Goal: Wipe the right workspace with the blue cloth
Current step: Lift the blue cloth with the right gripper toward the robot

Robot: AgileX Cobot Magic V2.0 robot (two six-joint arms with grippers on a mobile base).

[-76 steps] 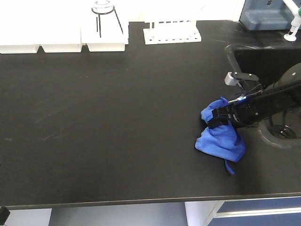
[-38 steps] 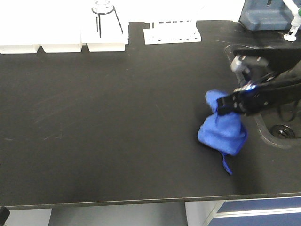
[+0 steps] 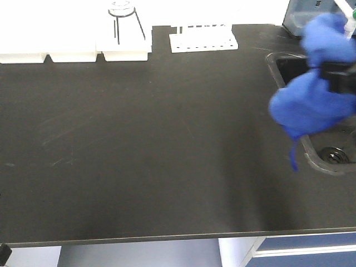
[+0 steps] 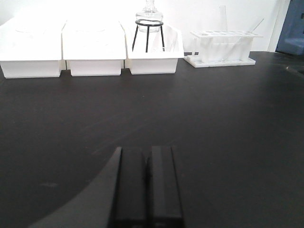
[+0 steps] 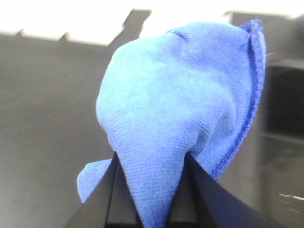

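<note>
Matte black benchtop point(image 3: 139, 139), with the blue cloth point(image 3: 311, 105) in the air at 3 o'clock over the sink point(image 3: 286, 65).
Front view: the cloth is a motion-blurred bundle with a thread point(image 3: 293, 158) dangling at its 6 o'clock. The right gripper point(image 3: 332, 77) is mostly hidden by folds and cut off by the frame edge. White trays point(image 3: 72, 53) and a tube rack point(image 3: 203, 40) line the 12 o'clock edge. Left wrist view: the left gripper point(image 4: 147, 185) has its flat black jaws pressed together with nothing between them. Right wrist view: soft, finely ribbed fabric with a stitched hem fills the frame, pinched in the right gripper's jaws at 6 o'clock. The background is blurred.

No legible text, label, brand or number anywhere.
</note>
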